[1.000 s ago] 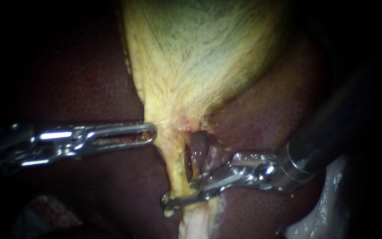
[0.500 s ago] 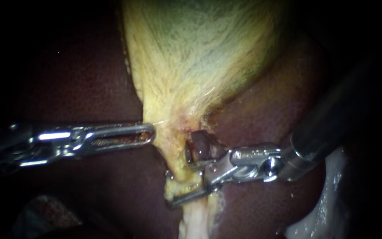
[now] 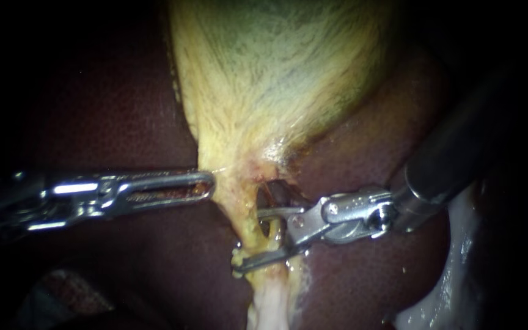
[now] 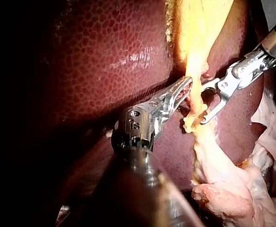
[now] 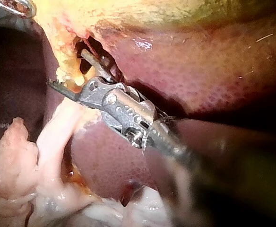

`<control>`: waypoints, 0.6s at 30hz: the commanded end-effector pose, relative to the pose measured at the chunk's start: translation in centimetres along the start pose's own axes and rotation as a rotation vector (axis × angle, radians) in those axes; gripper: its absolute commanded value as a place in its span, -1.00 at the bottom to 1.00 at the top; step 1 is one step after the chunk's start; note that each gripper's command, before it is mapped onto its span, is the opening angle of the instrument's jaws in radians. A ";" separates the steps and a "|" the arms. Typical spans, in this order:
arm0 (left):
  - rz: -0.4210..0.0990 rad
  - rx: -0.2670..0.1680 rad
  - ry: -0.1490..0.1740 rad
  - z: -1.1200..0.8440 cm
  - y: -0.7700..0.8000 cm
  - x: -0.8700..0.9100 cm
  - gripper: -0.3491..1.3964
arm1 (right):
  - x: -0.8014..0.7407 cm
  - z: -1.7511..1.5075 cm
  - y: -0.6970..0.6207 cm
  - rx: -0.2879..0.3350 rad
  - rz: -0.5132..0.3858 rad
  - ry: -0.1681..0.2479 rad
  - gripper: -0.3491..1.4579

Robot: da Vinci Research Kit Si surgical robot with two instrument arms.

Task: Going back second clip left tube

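Right instrument (image 3: 247, 240) had jaws wide open astride the tube (image 3: 245, 221), gripping nothing; a tip could've snagged it backing out.

Our right instrument (image 5: 67, 67) holds its claw spread wide around the yellow tube (image 5: 61, 54). One half lies on the near side of the tube, and the other reaches into the dark gap behind it, beside the liver (image 5: 199, 56). The tube comes off the gallbladder (image 5: 152, 12). Past the claw it runs into pale, ragged tissue (image 5: 48, 142).
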 end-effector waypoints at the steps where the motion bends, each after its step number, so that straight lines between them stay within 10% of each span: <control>1: 0.000 0.000 0.000 0.00 0.00 0.00 -1.00 | 0.01 -0.06 -0.03 0.005 0.001 0.000 0.05; 18: 0.001 0.002 0.001 0.04 0.07 -0.01 -1.00 | 0.42 -1.10 -0.25 0.009 -0.108 0.006 0.05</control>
